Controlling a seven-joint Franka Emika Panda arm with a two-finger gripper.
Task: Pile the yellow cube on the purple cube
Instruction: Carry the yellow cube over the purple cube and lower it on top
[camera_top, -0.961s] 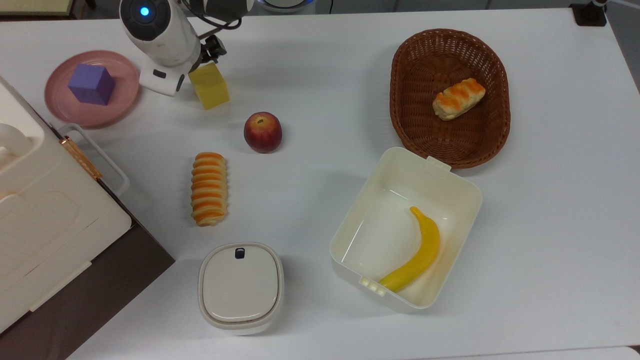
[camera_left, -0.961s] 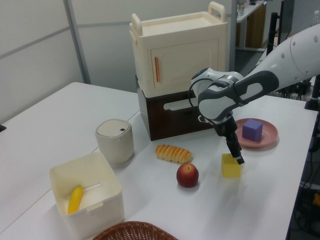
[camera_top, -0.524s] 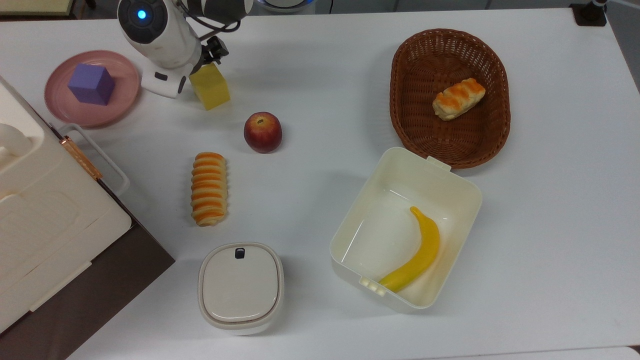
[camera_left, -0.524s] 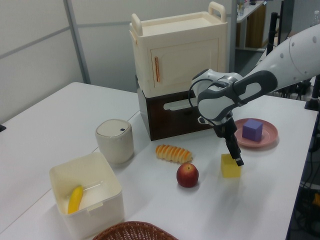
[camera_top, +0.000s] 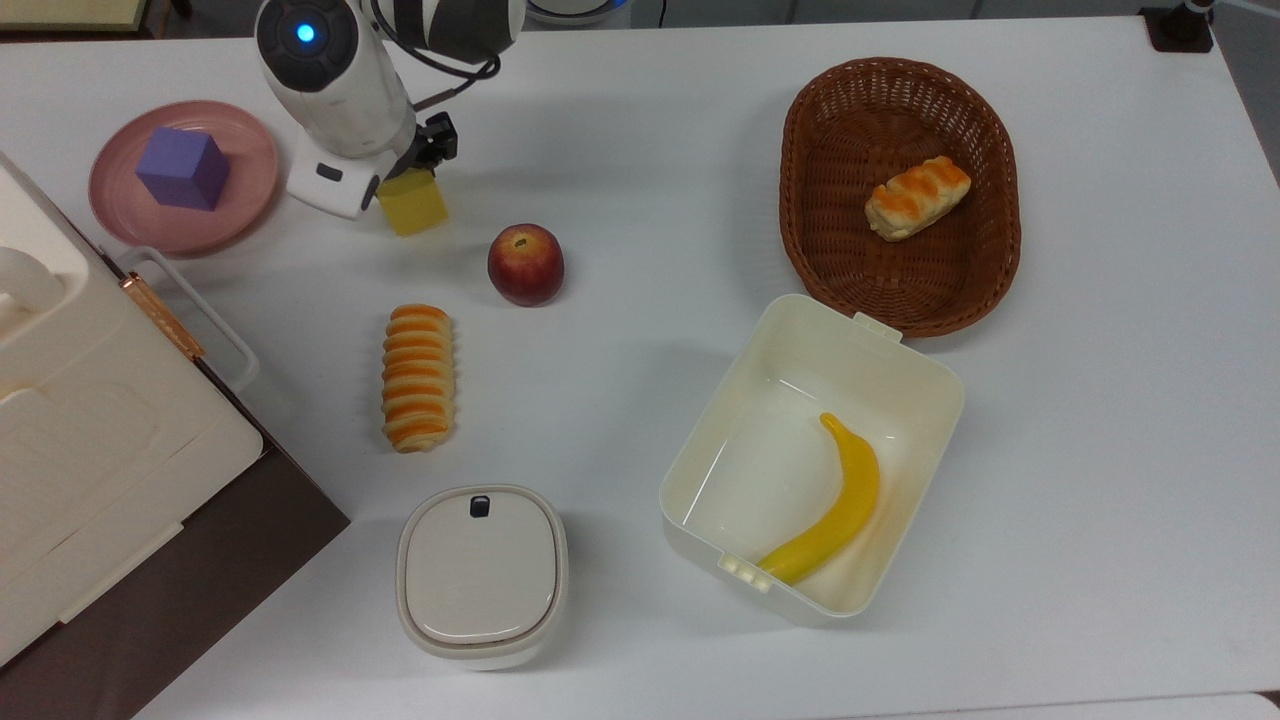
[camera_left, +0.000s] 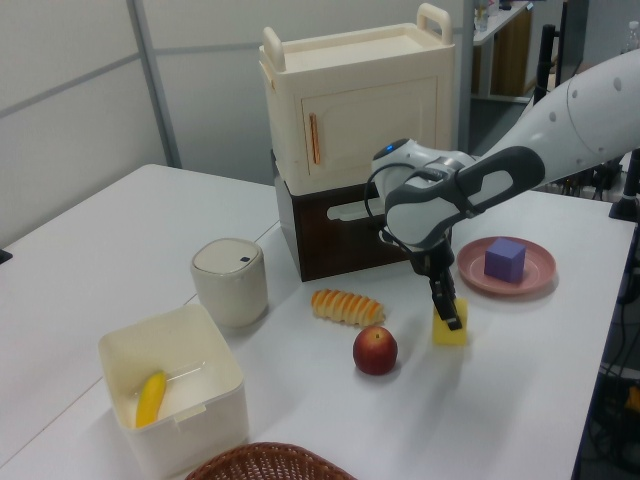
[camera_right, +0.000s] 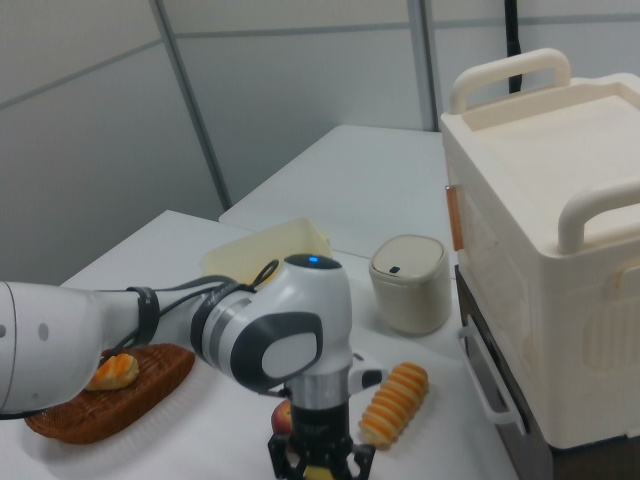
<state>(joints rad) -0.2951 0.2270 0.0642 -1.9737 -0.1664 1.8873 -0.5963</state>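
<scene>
Now the tool (camera_left: 447, 312) sits down over the yellow cube (camera_top: 413, 203), lower than a second ago, when it hung just above the block's top edge. In the left view the dark fingers (camera_left: 453, 317) overlap the cube's upper face; in the top view the wrist covers the cube's far part. Since half a second ago the cube has shifted slightly toward the apple (camera_top: 525, 264) and turned a little, so contact has been made. Whether the fingers have closed on the block I cannot tell; no view shows both fingertips.

The yellow cube rests on the white surface (camera_top: 640, 150), near the apple, well apart from the pink plate (camera_top: 120, 215). The purple cube (camera_top: 182, 168) sits on that plate, untouched and upright, at the top view's left.

Judgement: the step in hand is the grasp. The lift and the carry to the plate are not yet done. The cube's shift suggests an off-centre approach; a skewed grip could make the later placing on the purple cube unstable.
</scene>
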